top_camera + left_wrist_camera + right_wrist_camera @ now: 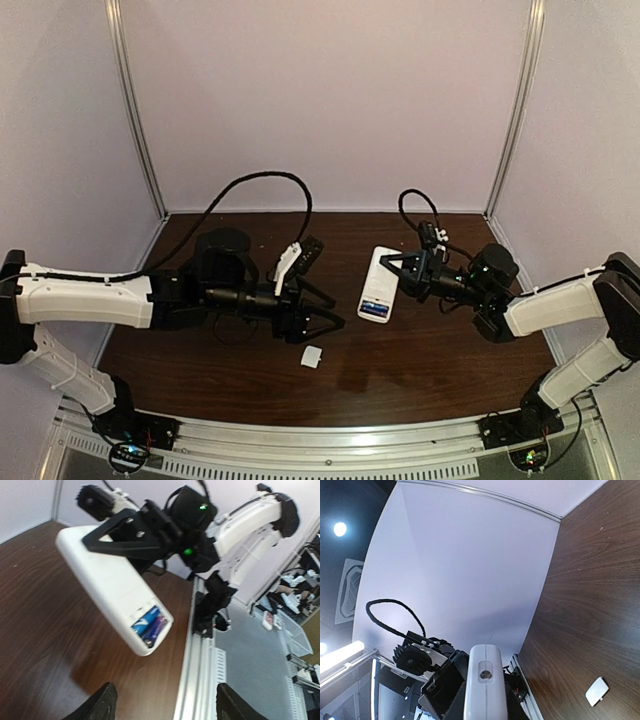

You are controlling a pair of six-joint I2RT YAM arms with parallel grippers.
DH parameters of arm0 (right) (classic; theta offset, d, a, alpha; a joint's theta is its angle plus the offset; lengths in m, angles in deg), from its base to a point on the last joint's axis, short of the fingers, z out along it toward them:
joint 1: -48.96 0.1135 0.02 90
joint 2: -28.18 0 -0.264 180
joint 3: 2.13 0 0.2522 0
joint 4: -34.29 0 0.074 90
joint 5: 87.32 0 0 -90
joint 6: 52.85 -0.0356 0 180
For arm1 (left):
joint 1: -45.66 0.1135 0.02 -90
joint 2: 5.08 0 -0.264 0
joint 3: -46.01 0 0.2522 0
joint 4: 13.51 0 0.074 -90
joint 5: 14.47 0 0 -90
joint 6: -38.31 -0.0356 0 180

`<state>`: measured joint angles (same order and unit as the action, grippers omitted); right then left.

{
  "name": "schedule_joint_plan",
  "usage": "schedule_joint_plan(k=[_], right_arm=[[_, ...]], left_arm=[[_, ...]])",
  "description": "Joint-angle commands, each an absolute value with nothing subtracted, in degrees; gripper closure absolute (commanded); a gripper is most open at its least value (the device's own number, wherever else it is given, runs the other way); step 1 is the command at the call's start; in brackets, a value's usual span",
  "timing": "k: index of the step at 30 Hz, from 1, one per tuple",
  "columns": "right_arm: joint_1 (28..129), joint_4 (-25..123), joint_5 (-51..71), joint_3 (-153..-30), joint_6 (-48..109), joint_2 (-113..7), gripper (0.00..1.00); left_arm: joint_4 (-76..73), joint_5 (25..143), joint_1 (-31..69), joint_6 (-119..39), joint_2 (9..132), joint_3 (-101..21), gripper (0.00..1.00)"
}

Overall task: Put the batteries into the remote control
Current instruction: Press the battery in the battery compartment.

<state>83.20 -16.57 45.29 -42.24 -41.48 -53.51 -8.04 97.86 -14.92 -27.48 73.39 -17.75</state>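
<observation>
My right gripper is pinched on the remote control. Its jaws are clamped across the far half, and the remote hangs tilted with its plain back up, clear of the table. The batteries, both blue, lie side by side in the open compartment at the remote's near end. My left gripper sits just left of the remote, jaws spread wide with nothing between them. A small white cover lies flat on the table, left of the remote and nearer my bases.
</observation>
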Motion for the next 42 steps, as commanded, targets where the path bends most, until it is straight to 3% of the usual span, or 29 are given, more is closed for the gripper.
schedule_joint_plan(k=[1,15,30,42], right_arm=[[82.9,-29.4,49.8,-44.5,-44.7,-54.5,1.0],[84.4,-39.3,51.9,-46.6,-49.6,-55.9,1.0],[86.2,-46.9,52.4,-48.3,-53.6,-58.8,1.0],[86.6,-48.7,52.0,-48.7,-54.9,-58.7,1.0]], left_arm=[[-22.2,113.8,-14.7,-21.7,75.3,-18.6,0.33],[-23.6,115.4,-12.1,-12.8,80.2,-21.4,0.48],[-36.6,123.1,-11.5,-5.5,83.7,-21.0,0.61],[-34.4,119.3,-11.0,-5.4,83.9,-18.9,0.58]])
